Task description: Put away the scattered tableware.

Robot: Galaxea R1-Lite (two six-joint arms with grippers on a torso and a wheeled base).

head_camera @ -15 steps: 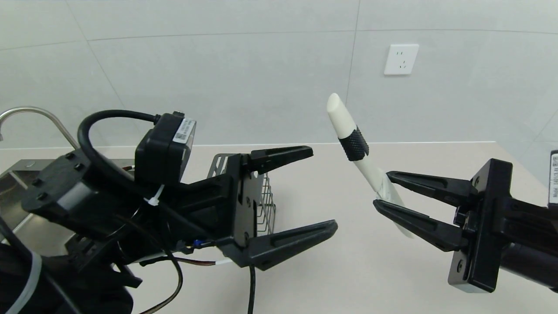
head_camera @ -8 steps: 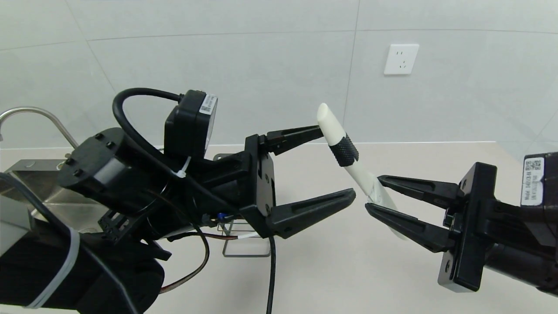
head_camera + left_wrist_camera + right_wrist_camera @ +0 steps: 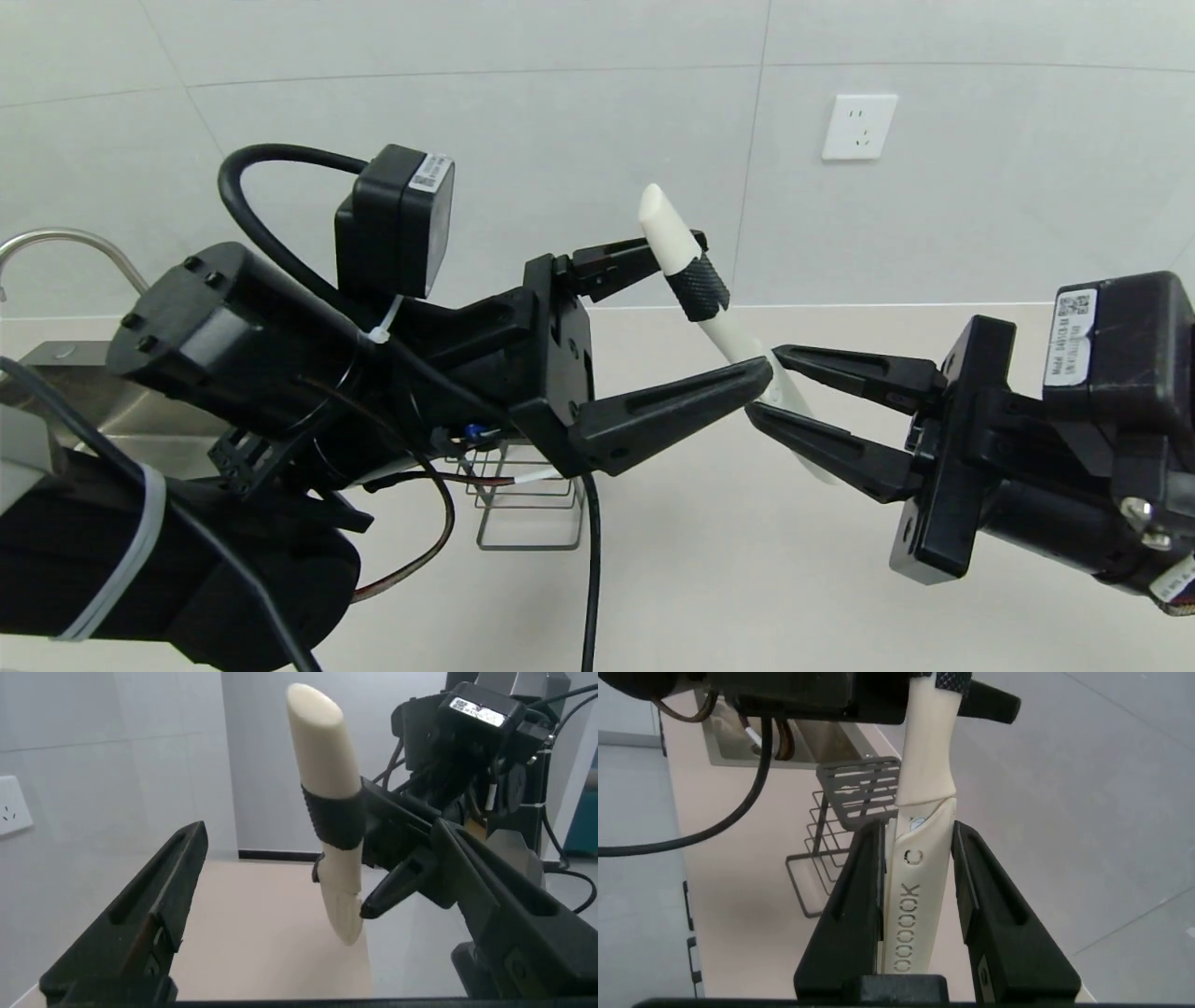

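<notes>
Both arms had closed in on each other over the last second. The left gripper (image 3: 729,311) had travelled right and risen, and the right gripper (image 3: 766,383) had come left with its load. The white utensil (image 3: 668,231), well apart from the left fingers a second before, now had its black-banded handle between them.

The right gripper was clamped on the utensil's flat lower end and held it tilted in the air, handle uppermost and leaning left. The left gripper was spread wide around the handle. Its upper finger was at or just beside the band, and whether it touched could not be told.

By the look of it, the task was only partly along. A mid-air handover was set up but not made, as the left fingers had not yet closed. The utensil had yet to reach the wire rack (image 3: 527,513), which stood on the counter (image 3: 747,579) below the left arm, right of the sink (image 3: 47,359).
</notes>
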